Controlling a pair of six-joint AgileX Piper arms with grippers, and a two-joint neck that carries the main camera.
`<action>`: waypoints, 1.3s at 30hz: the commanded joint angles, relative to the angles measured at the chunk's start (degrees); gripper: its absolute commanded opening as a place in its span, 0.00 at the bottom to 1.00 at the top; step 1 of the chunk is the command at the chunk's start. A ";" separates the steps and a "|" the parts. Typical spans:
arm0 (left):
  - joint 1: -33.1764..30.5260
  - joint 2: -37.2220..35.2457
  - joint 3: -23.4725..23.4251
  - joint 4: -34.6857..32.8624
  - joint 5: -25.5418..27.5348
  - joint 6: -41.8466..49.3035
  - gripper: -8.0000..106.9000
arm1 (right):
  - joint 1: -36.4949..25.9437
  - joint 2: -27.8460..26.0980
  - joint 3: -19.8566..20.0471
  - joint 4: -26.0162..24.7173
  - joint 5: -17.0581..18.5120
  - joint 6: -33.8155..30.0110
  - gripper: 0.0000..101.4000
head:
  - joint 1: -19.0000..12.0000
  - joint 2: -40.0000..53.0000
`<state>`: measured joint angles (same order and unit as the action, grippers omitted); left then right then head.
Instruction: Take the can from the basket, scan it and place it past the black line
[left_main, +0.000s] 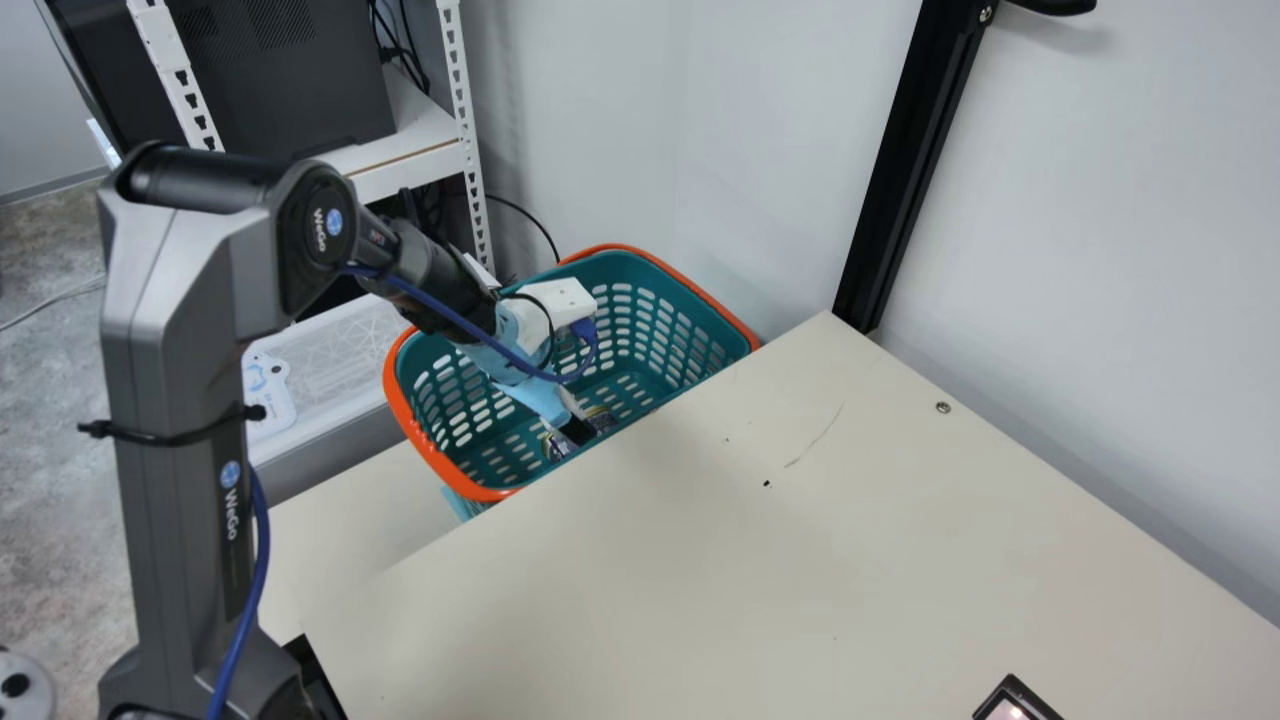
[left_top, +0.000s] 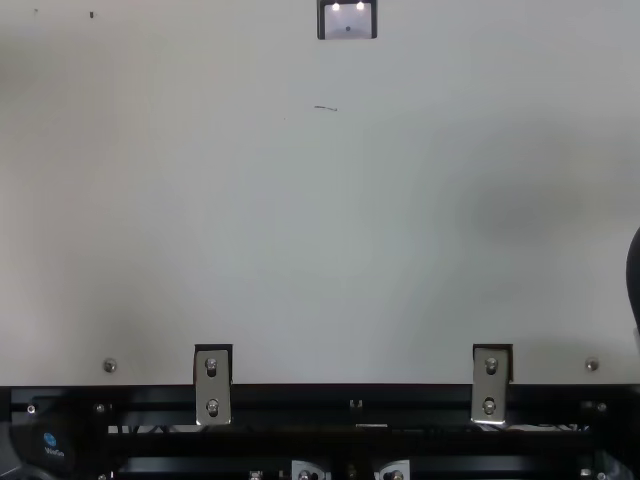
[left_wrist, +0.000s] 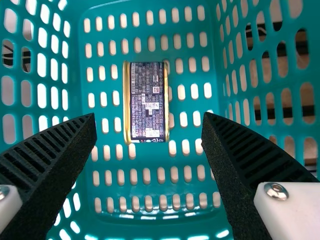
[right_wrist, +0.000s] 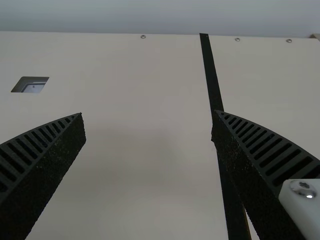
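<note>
Cream table (left_main: 700, 560), smooth, with a few dark scuffs; pale plain wall (left_main: 780, 120); mottled grey floor (left_main: 50, 450); white slotted rack (left_main: 455, 90).

Left gripper (left_main: 580, 431): lowered into the basket (left_main: 408, 432); two black ribbed fingers, set wide apart. Right gripper (right_wrist: 148, 117): in its wrist view, ribbed fingers likewise well apart, facing the table.

Can (left_wrist: 146, 102): one, on its side on the basket's floor, in line with the gap between the left fingers and apart from both; dark body, dense pale print, gold-toned edges.

Basket: beyond the table edge; teal plastic, orange rim, walls and floor pierced by rounded slots.

Partly hidden: in the main view, the basket's near side, behind the table edge; the can, only in small part visible near the fingertips. Cut off: a dark curved shape (left_top: 634, 275) at the top view's edge, identity unclear.

Left arm (left_main: 170, 370): grey and black, rigid, with a blue cable (left_main: 262, 540) and a black tie (left_main: 170, 438).

Scanner (left_top: 347, 22): dark-framed, glossy square window in the table. Black line (right_wrist: 212, 75): a straight, narrow strip along the table.
</note>
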<state>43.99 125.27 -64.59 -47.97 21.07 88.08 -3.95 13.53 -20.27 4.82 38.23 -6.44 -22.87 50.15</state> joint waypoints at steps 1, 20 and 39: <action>-0.19 0.89 -0.32 -0.30 -0.38 0.39 0.85 | 0.00 0.00 0.00 0.00 0.00 0.00 1.00 | -2.13 2.42; -2.26 10.24 -5.70 -0.92 -3.76 0.08 0.85 | 0.00 0.00 0.00 0.00 0.01 0.00 1.00 | -2.13 2.42; -3.85 15.13 -9.22 -2.02 -6.37 -0.55 0.85 | 0.00 0.00 0.00 0.00 0.01 0.00 1.00 | -2.13 2.42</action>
<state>40.26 140.35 -73.62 -49.94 14.82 87.62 -3.95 13.53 -20.27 4.82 38.24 -6.44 -22.87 50.15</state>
